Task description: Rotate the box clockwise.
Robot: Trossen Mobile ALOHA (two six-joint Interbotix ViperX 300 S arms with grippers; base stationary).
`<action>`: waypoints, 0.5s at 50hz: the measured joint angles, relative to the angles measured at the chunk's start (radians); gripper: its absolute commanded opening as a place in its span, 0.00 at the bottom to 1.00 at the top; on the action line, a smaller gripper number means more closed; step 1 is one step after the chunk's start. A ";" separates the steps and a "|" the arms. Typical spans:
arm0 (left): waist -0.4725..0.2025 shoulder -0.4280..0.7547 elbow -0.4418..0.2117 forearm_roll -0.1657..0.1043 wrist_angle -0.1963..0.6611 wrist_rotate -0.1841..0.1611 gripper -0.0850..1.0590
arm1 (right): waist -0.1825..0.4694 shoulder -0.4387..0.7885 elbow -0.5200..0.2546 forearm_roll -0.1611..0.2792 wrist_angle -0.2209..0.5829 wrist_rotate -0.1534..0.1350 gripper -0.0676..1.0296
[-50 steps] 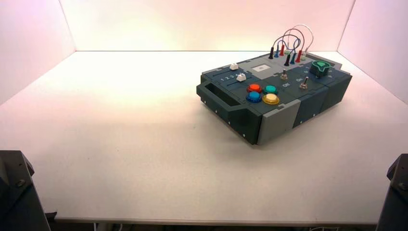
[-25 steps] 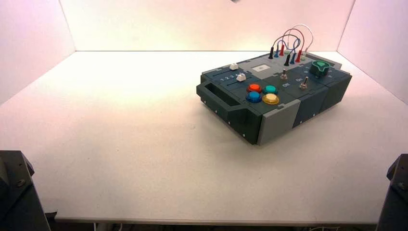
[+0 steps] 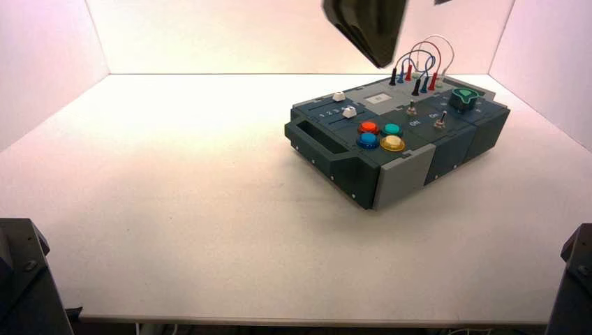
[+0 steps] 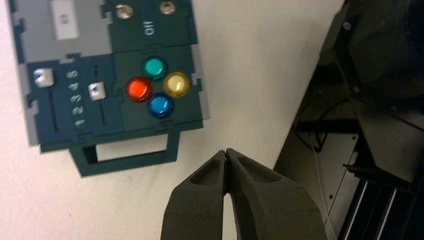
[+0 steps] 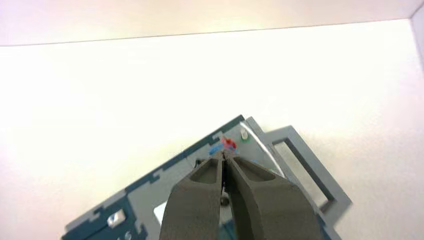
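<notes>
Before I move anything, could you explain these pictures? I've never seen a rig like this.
This is a robot with two arms, each ending in a two-fingered gripper. The high view looks down from above and behind the arms; each wrist view comes from a camera on that arm.

On the white table lies a dark box with round buttons, white sliders, switches, a green knob and looping wires.

The left gripper hangs above the table, off the box's handle by the buttons. The right gripper is over the wired end. Both have their fingertips together, holding nothing. A dark arm part tops the high view; it's the left gripper.
</notes>
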 measured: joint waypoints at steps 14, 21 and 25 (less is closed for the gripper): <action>-0.091 0.110 -0.120 0.000 0.094 0.054 0.05 | -0.002 0.161 -0.118 0.000 0.006 -0.002 0.04; -0.097 0.164 -0.155 -0.002 0.129 0.075 0.05 | -0.002 0.233 -0.184 0.003 0.026 -0.002 0.04; -0.094 0.193 -0.170 0.000 0.147 0.091 0.05 | -0.002 0.279 -0.235 0.003 0.049 -0.002 0.04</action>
